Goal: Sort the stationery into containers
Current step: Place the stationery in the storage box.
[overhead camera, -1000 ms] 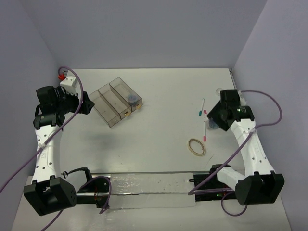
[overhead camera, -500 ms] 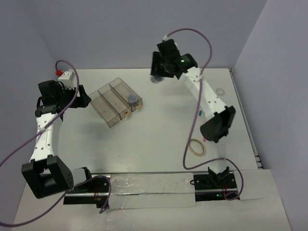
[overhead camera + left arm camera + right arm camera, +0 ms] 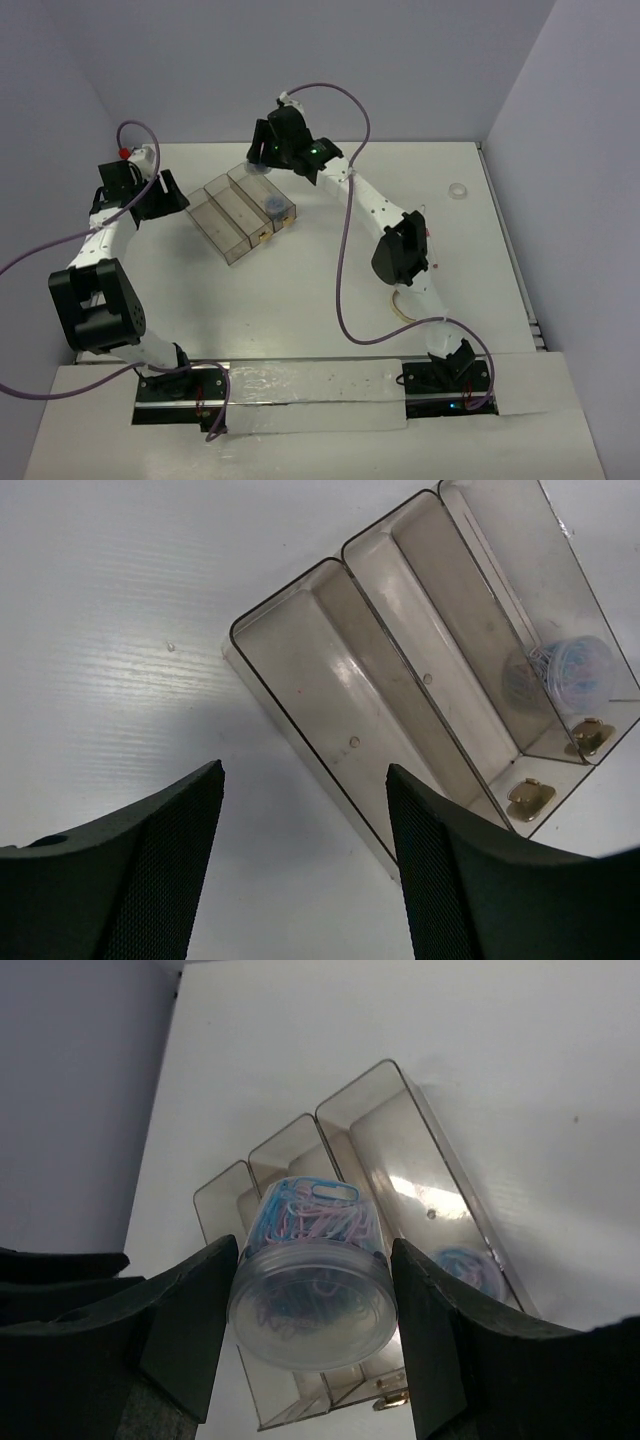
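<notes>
The little clear tub of paper clips sat tight between the jaws of my right gripper. It was round, with a see-through lid, and full of blue and pink clips. I had it up in the air, over the far end of the three clear bins and not yet inside one.

One more tub of clips lay in the end bin, the one farthest from my left gripper, close to its little tan tab. The other two bins had nothing in them that I could see. So I guessed one thing was put away, a second was almost there, and more was left to do.

My left gripper hung just beside the bins with its jaws wide and nothing between them.

Out on the white table a small clear ring lay well apart from the bins. A tan roll of tape peeked out from under my right arm. I could not make out anything else under that arm.
</notes>
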Motion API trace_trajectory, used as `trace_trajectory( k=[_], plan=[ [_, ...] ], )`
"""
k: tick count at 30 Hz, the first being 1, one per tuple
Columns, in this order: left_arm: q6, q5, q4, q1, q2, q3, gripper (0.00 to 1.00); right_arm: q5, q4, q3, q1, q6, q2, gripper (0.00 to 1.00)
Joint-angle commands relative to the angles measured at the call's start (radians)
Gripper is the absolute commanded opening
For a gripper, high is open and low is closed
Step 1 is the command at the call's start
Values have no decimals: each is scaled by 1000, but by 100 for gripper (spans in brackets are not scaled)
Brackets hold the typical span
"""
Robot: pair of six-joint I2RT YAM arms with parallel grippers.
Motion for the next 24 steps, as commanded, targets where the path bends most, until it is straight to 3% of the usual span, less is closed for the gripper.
trace_trajectory(
  k=[1,5,9,15,24],
  plan=[
    [24,59,100,-36,-56,40,73,18,92,-85,15,62,-59,0],
    [39,60,126,-52,-87,38,76,-4,7,-31,27,59,-19,0],
    [32,29,65,-55,-39,70,74,6,31,-58,34,86,-2,0],
    [31,-31,66,-57,32,59,74,75,111,35,31,142,93,0],
    [60,-29,64,-57,21,53,74,115,158,40,11,263,193,0]
  ],
)
